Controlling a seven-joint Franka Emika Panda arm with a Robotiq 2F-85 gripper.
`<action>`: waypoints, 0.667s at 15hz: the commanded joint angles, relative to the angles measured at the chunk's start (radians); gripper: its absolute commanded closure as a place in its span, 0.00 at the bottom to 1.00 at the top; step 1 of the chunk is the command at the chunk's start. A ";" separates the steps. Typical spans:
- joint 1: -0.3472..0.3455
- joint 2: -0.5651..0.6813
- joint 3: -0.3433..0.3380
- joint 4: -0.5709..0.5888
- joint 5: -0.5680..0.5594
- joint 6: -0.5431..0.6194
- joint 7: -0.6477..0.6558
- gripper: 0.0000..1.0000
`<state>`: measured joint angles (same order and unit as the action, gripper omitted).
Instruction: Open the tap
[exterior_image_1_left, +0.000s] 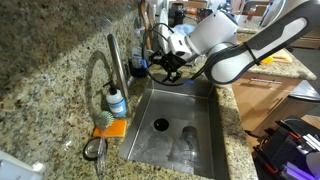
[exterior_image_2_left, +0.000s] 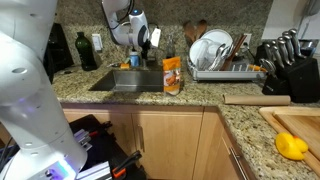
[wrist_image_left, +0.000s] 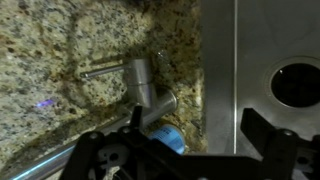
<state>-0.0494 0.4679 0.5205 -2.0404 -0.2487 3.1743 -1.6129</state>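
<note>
At the left of the frame in an exterior view, the tap (exterior_image_1_left: 113, 60) stands on the speckled granite counter (exterior_image_1_left: 40, 60), just beside the left rim of the steel sink (exterior_image_1_left: 205, 140). Its slim post runs straight up and down, and its shadow shows as a loop on the post's left in that picture. A small blue-labelled soap bottle (exterior_image_1_left: 117, 101) stands at its foot, with an orange sponge (exterior_image_1_left: 110, 128) lower in the frame. The gripper (exterior_image_1_left: 163, 62) hangs over the upper end of the sink, to the right of the tap and apart from it.

In the wrist view the tap (wrist_image_left: 142, 78) sits near centre. It is seen from above, and its long axis stretches to the lower left corner of the frame. A thin lever (wrist_image_left: 100, 72) juts from it toward the left edge of the frame. The gripper (wrist_image_left: 185, 152) comes in from the bottom, its two fingers (wrist_image_left: 100, 152) spread wide and holding nothing. The drain (wrist_image_left: 297, 85) shows at the right edge.
</note>
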 joint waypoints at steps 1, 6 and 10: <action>0.082 0.126 -0.086 0.131 -0.020 0.094 0.012 0.00; -0.035 0.208 0.069 0.162 -0.011 0.055 0.022 0.00; 0.046 0.211 -0.010 0.179 -0.036 0.144 0.009 0.00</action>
<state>-0.0657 0.6792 0.5680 -1.8744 -0.2624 3.2356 -1.5881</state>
